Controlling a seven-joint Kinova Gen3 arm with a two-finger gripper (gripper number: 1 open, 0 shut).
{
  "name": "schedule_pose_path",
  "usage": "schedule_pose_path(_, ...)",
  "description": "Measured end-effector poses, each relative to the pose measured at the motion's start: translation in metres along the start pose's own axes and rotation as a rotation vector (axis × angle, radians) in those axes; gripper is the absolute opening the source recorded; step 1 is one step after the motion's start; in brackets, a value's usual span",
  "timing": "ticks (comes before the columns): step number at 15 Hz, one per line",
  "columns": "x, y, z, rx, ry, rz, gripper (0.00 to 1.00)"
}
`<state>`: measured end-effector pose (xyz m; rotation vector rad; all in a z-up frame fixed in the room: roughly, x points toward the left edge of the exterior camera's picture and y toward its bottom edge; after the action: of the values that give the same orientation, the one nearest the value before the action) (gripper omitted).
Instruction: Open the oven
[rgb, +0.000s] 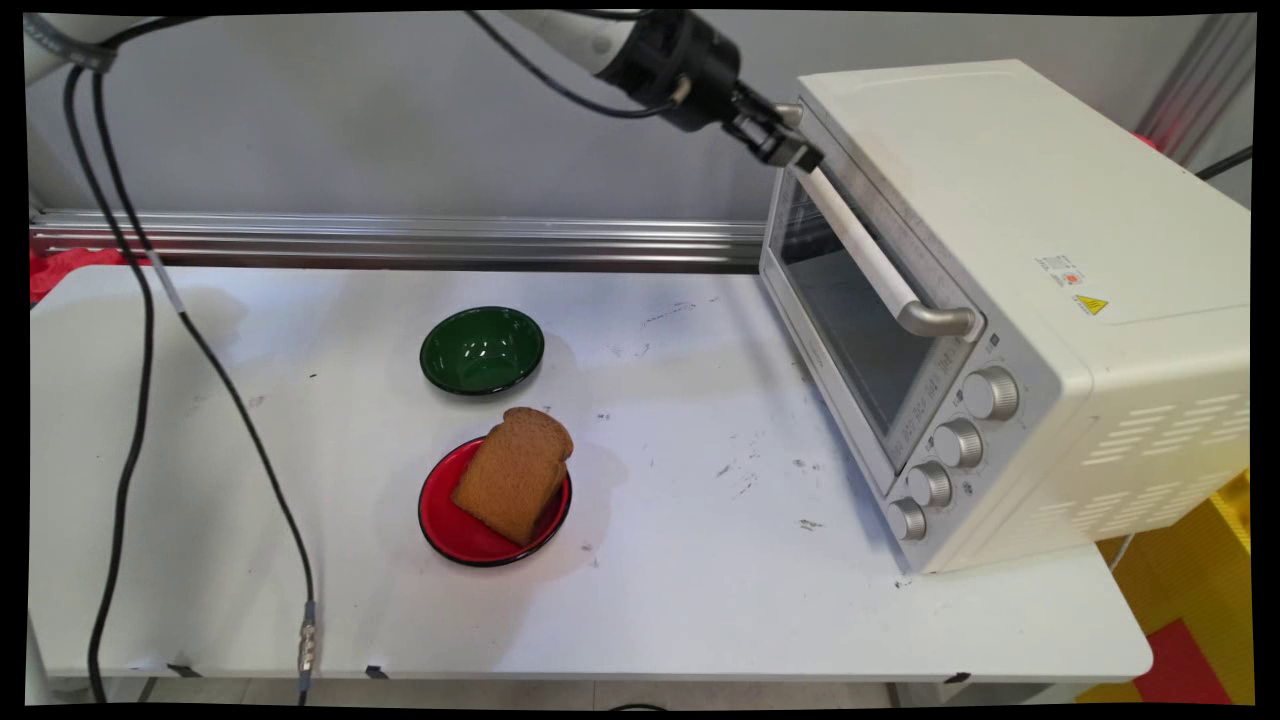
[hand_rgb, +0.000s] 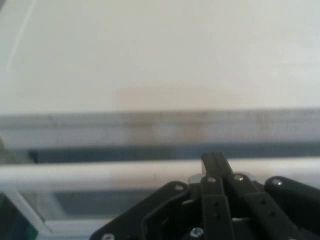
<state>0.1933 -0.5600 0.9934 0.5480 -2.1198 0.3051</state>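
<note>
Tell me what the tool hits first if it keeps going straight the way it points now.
Probably the white bar handle of the cream toaster oven: the black two-finger tool sits right at the handle's upper end, against the door's top edge. Contact unclear.

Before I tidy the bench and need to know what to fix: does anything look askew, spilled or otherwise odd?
One thing: the brown slice of bread sits tilted in the shallow red dish, propped on the rim and overhanging it rather than lying flat. The dark green bowl sits upright, and the cream toaster oven has its door shut. Nothing looks spilled.
</note>
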Motion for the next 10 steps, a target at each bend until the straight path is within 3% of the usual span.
schedule_pose_path(4,0.013,0.001,0.011,-0.01,0.008,0.004,0.0)
schedule_pose_path(10,0.018,0.003,0.028,-0.035,-0.029,0.004,0.0)
